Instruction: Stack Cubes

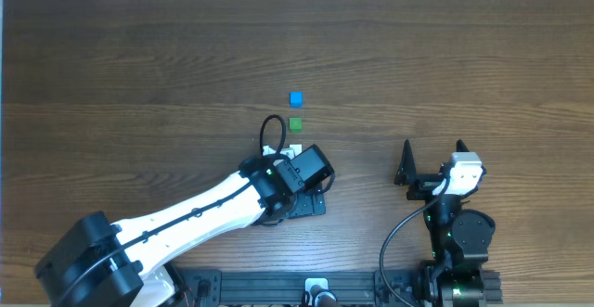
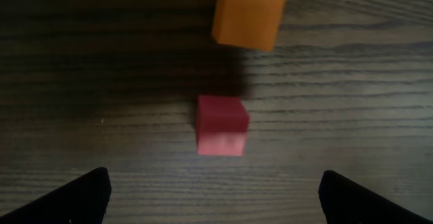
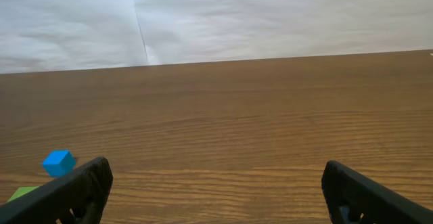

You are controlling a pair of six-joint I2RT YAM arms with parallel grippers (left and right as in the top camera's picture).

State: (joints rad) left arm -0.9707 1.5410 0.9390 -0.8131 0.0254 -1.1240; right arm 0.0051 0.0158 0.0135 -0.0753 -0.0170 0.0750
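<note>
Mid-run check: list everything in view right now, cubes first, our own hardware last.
blue cube: one, blue, on the table near its middle, farthest of the cubes from the arm bases.
green cube: one, green, beside the blue cube on the base side, not touching it.
red cube: one, red, on the table under the left tool.
orange cube: one, orange, on the table near the red cube, not touching it.
table: one, brown wood, under everything.
white backdrop: one, white, past the table's edge.
left arm: one, white and black, reaching to the middle.
right arm: one, black and white, close to its base.
left tool: one, black, open, above the red cube.
right tool: one, black, open, empty.
</note>
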